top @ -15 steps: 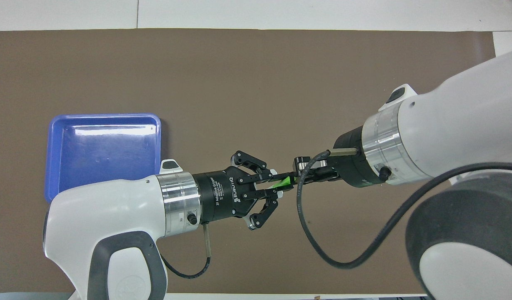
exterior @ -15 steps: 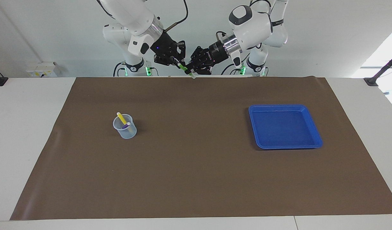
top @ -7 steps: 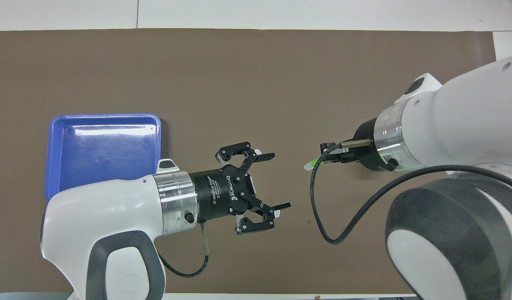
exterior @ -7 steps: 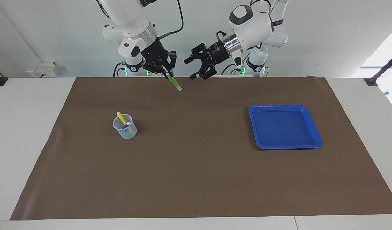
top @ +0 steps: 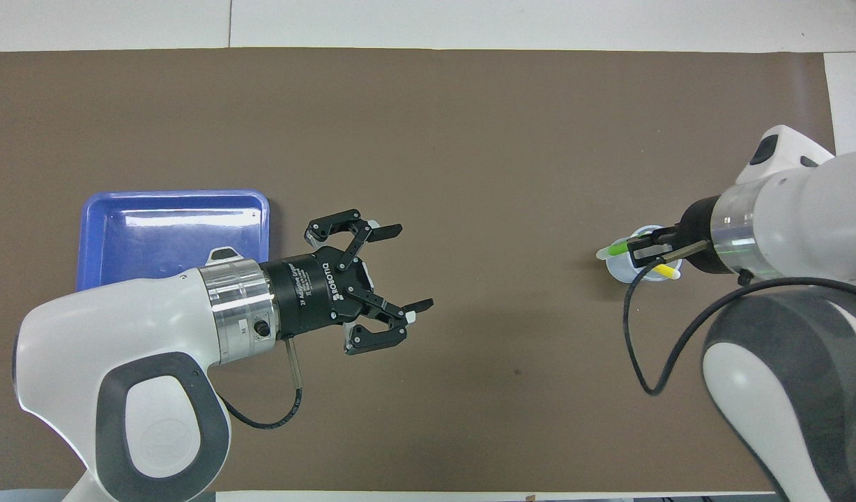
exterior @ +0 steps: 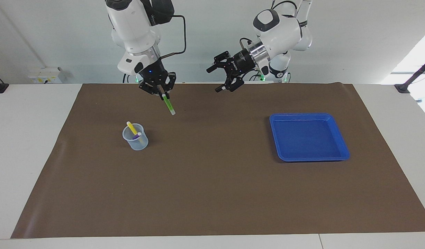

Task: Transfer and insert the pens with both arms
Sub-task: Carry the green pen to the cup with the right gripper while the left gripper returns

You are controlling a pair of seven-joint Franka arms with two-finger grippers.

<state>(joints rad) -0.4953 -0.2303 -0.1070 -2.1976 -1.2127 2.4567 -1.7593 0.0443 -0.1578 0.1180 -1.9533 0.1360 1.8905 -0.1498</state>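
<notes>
My right gripper [exterior: 163,96] is shut on the green pen [exterior: 168,104], which hangs with its pale tip down and slanted, in the air over the mat close to the clear cup [exterior: 135,139]. In the overhead view the right gripper [top: 637,249] and the green pen [top: 615,248] lie over the cup's rim [top: 620,268]. The yellow pen [exterior: 131,128] and the purple pen [exterior: 136,137] stand in the cup. My left gripper [exterior: 212,80] is open and empty, up over the middle of the mat; it shows wide open in the overhead view [top: 414,266].
A blue tray [exterior: 309,116] sits empty on the brown mat [exterior: 212,180] toward the left arm's end of the table. It also shows in the overhead view [top: 170,195], beside the left arm's wrist.
The left gripper let go of the green pen, opened and drew back toward the tray. The right gripper carried the pen away to the cup and turned it tip down.
</notes>
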